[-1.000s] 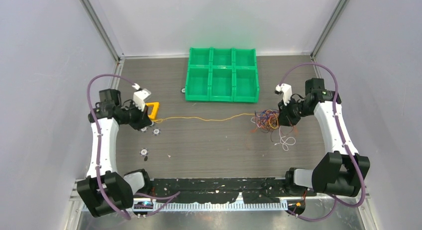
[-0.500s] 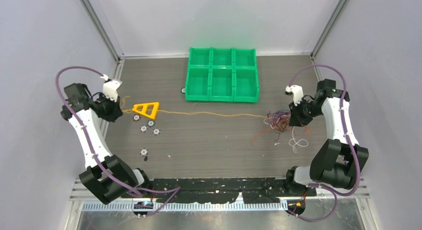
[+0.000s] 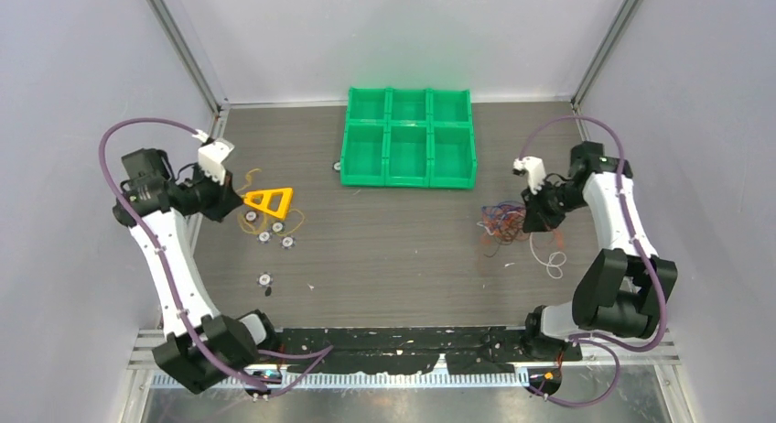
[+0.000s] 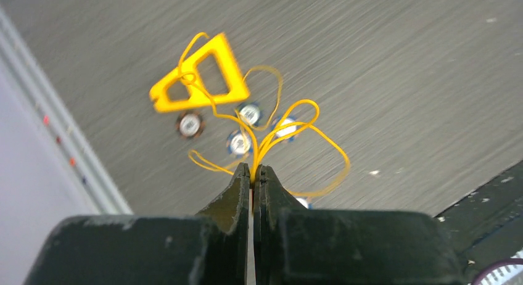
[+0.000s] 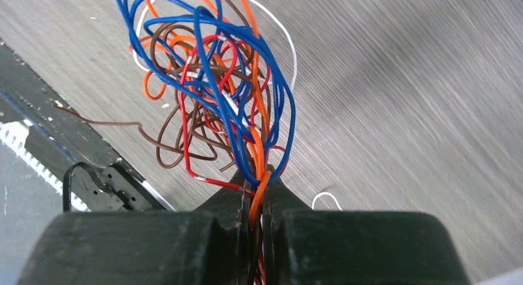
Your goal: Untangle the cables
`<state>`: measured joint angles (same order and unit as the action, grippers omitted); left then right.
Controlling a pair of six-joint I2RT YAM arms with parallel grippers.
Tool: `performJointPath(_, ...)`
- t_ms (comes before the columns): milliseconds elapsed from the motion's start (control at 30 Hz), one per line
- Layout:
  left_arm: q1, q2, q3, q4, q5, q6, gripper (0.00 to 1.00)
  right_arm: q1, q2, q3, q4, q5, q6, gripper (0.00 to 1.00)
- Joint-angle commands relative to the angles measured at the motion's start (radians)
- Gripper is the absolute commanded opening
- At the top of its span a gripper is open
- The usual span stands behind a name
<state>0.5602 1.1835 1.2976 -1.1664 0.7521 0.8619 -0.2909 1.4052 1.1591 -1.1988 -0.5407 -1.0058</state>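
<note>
My left gripper [image 3: 231, 206] is shut on a loose yellow cable [image 3: 249, 223] at the table's left. In the left wrist view the cable [image 4: 290, 121] loops out from the shut tips of the left gripper [image 4: 253, 169] over a yellow triangle piece [image 4: 198, 76]. My right gripper [image 3: 531, 217] is shut on a tangle of blue, orange, red and brown cables [image 3: 501, 223] at the right. In the right wrist view the tangle [image 5: 222, 81] fans out from the tips of the right gripper [image 5: 258, 187]. A white cable [image 3: 549, 258] trails beside the tangle.
A green six-compartment bin [image 3: 408, 181] stands at the back centre. The yellow triangle [image 3: 270, 201] and several small round discs [image 3: 287, 242] lie near the left gripper. A black strip runs along the near edge [image 3: 412, 336].
The yellow cable, stretched taut between both grippers before, has come out of the tangle and now lies in slack loops by the left gripper. The right gripper shifted slightly with the tangle.
</note>
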Motion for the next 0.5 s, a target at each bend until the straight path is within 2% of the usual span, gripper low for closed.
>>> performJointPath(0, -0.14, -0.117, 0.057, 0.02, 0.141, -0.196, 0.0, 0.175, -0.054, -0.034, 0.053, -0.067, 0.142, 0.11)
performJointPath(100, -0.233, -0.152, 0.073, 0.145, 0.124, -0.385, 0.0, 0.32, -0.06, -0.059, 0.136, -0.061, 0.228, 0.15)
performJointPath(167, -0.293, -0.154, 0.098, 0.202, 0.087, -0.465, 0.0, 0.378, -0.039, -0.062, 0.166, -0.058, 0.269, 0.21)
performJointPath(233, -0.345, -0.136, 0.131, 0.253, 0.054, -0.541, 0.0, 0.416, -0.019, -0.066, 0.193, -0.057, 0.301, 0.33)
performJointPath(300, -0.396, -0.113, 0.169, 0.307, -0.004, -0.623, 0.0, 0.438, -0.007, -0.069, 0.211, -0.065, 0.326, 0.59)
performJointPath(367, -0.46, -0.089, 0.211, 0.356, -0.081, -0.691, 0.0, 0.447, -0.005, -0.066, 0.217, -0.08, 0.341, 0.74)
performJointPath(467, -0.524, -0.058, 0.258, 0.449, -0.161, -0.786, 0.0, 0.45, -0.01, -0.05, 0.219, -0.103, 0.362, 0.86)
